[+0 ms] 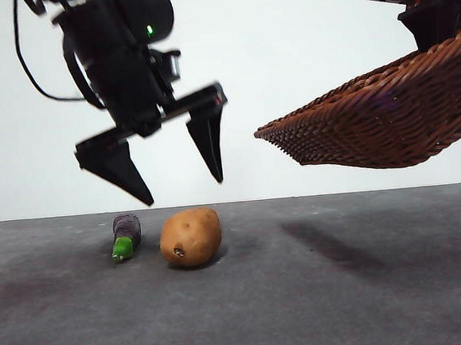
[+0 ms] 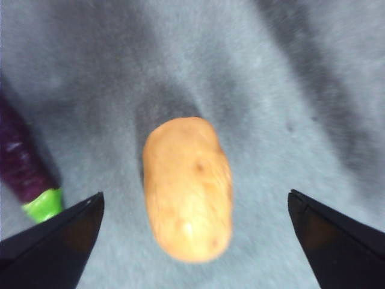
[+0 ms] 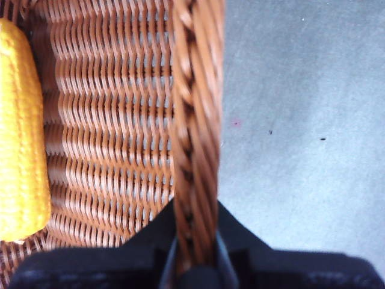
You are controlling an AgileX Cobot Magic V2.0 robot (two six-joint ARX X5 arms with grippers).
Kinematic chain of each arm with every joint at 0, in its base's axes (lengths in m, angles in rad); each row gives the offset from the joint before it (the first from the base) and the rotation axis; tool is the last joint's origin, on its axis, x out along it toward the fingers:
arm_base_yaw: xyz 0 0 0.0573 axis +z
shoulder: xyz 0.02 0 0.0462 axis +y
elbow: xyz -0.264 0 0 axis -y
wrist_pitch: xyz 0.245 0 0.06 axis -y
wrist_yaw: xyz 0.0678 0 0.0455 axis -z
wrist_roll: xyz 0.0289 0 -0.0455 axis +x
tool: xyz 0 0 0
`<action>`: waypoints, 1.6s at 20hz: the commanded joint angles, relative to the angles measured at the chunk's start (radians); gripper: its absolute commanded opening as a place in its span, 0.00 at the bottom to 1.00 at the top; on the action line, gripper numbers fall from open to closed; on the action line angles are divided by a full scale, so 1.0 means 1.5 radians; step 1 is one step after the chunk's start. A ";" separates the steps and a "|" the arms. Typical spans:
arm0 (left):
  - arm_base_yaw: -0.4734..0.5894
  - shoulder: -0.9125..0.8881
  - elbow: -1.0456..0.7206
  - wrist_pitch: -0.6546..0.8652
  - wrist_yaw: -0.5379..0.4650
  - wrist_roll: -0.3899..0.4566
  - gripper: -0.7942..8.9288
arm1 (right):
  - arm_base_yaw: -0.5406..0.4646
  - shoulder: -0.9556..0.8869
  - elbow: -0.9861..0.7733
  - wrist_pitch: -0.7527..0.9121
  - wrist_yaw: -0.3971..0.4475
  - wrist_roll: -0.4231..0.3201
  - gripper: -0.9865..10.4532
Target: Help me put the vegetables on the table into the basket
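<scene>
A brown potato (image 1: 191, 236) (image 2: 188, 188) lies on the grey table (image 1: 320, 293), with a small purple eggplant (image 1: 125, 235) (image 2: 23, 168) just to its left, green stem toward the camera. My left gripper (image 1: 186, 190) (image 2: 194, 208) hangs open directly above the potato, jaws spread wide to either side of it and not touching. The woven basket (image 1: 386, 116) (image 3: 114, 120) is held up in the air at the right, tilted, with my right gripper (image 3: 195, 241) shut on its braided rim. A yellow corn cob (image 3: 21, 132) lies inside the basket.
The basket casts a shadow on the table to the right of the potato. A plain white wall stands behind the table's far edge.
</scene>
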 commanded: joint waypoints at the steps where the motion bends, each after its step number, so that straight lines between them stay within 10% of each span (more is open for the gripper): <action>1: 0.000 0.037 0.001 0.007 0.002 0.008 0.67 | -0.008 -0.004 0.001 -0.002 0.002 -0.011 0.08; 7: -0.008 0.108 0.001 0.014 0.004 0.009 0.65 | -0.020 -0.004 0.001 -0.009 0.005 -0.022 0.08; 13: -0.021 0.110 0.002 0.027 -0.003 0.012 0.07 | -0.020 -0.004 0.001 -0.011 0.005 -0.022 0.08; 24: -0.054 -0.012 0.034 -0.057 0.002 0.041 0.07 | -0.020 -0.004 0.001 -0.009 0.005 -0.001 0.08; 32: -0.204 -0.146 0.034 -0.036 -0.003 0.051 0.07 | -0.019 -0.004 0.001 -0.004 0.004 0.008 0.08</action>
